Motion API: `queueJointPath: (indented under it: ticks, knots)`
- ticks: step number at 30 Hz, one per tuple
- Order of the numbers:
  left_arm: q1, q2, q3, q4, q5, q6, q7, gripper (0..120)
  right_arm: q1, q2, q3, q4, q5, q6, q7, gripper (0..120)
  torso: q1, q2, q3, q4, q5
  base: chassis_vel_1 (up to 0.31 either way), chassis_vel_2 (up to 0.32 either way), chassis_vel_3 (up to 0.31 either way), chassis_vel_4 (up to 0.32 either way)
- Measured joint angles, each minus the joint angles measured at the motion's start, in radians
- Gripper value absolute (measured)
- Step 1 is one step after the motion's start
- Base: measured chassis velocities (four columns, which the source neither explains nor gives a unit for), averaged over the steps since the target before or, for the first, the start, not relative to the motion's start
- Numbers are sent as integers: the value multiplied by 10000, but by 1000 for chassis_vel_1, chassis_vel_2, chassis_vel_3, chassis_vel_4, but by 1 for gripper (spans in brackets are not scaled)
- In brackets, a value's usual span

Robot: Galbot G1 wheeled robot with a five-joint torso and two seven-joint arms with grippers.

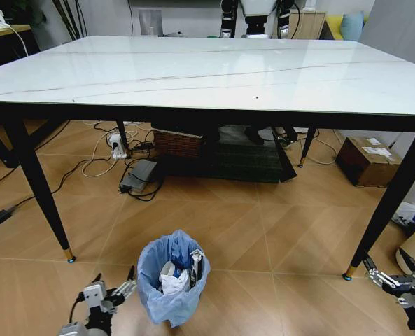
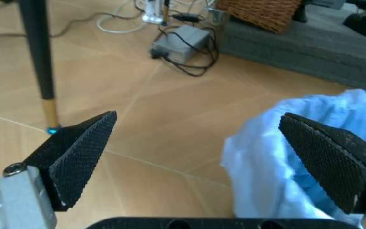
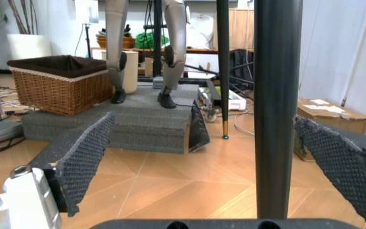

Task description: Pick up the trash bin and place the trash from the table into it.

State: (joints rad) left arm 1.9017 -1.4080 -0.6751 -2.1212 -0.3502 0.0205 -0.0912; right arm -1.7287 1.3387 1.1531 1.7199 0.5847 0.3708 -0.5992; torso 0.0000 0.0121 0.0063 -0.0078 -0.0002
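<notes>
The trash bin [image 1: 172, 281], lined with a blue bag and holding litter, stands on the wooden floor in front of the table [image 1: 207, 73]. My left gripper [image 1: 113, 291] hovers just beside it, fingers spread, empty. My right gripper [image 1: 392, 271] hangs released near a table leg [image 1: 387, 206].

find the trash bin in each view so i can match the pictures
Head view: trash bin on the floor at bottom centre, beside the left pincer.
Left wrist view: its blue bag rim by one finger.
Right wrist view: not in it.
Shared landmark: the wicker basket.
</notes>
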Motion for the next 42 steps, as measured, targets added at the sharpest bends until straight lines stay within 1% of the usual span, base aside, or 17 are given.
queueJointPath:
  ticks: [6,42]
  knots:
    - [65,-17,-181,41,32,-4,79,100,0,0,0,0,0,0,0,100,0,1,1,0,1,0,0,0,0]
    - [46,-17,-155,83,13,16,75,100,0,0,0,0,0,0,0,100,0,4,4,0,2,0,0,0,0]
